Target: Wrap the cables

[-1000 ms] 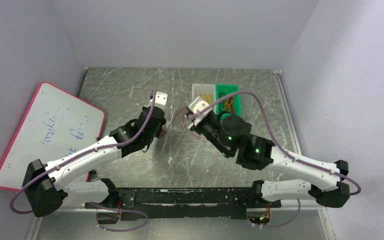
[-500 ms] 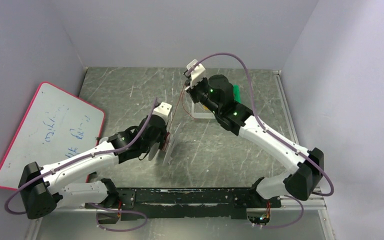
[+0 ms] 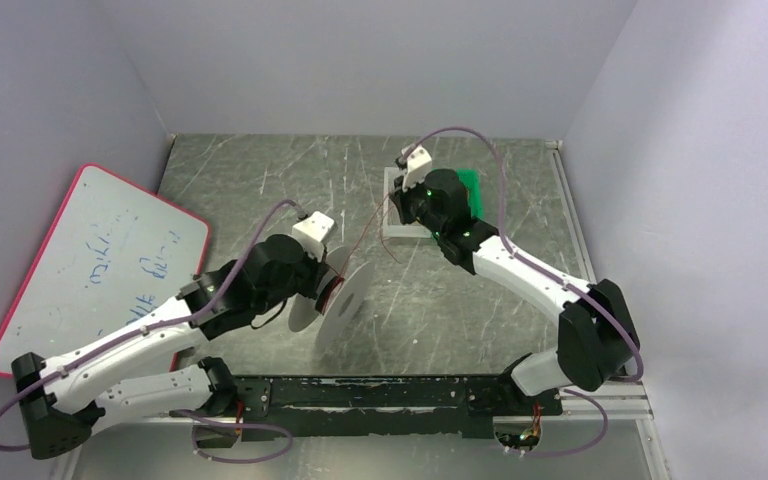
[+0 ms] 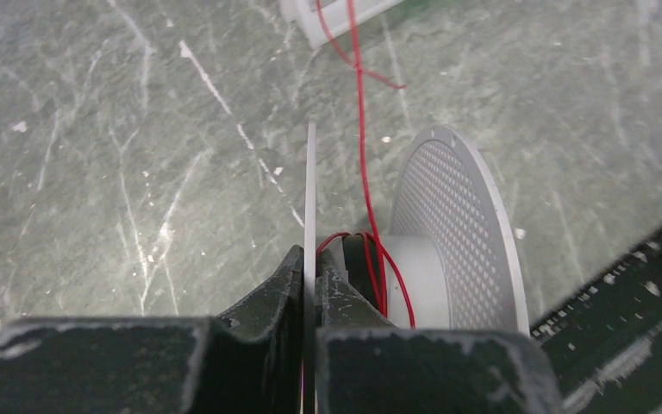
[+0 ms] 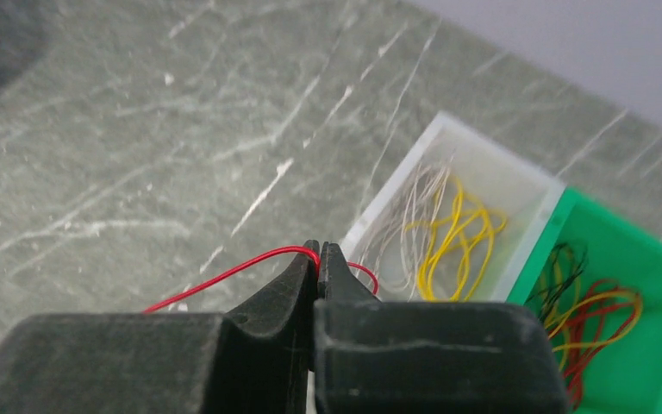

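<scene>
The red wire [image 4: 361, 138] has a few turns on the hub of the white spool [image 4: 461, 233], which stands on edge over the near middle of the tabletop [image 3: 260, 180]. The left fingers [image 4: 317, 269] are clamped tight on its thin flange. The wire runs up to the right fingers [image 5: 315, 261], pinched shut on it over the white bin [image 5: 500, 152], beside the green bin [image 5: 621, 228].

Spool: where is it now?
The spool is left of centre in top view, one flange pinched by the left gripper; red wire runs from its hub to the right gripper.
</scene>
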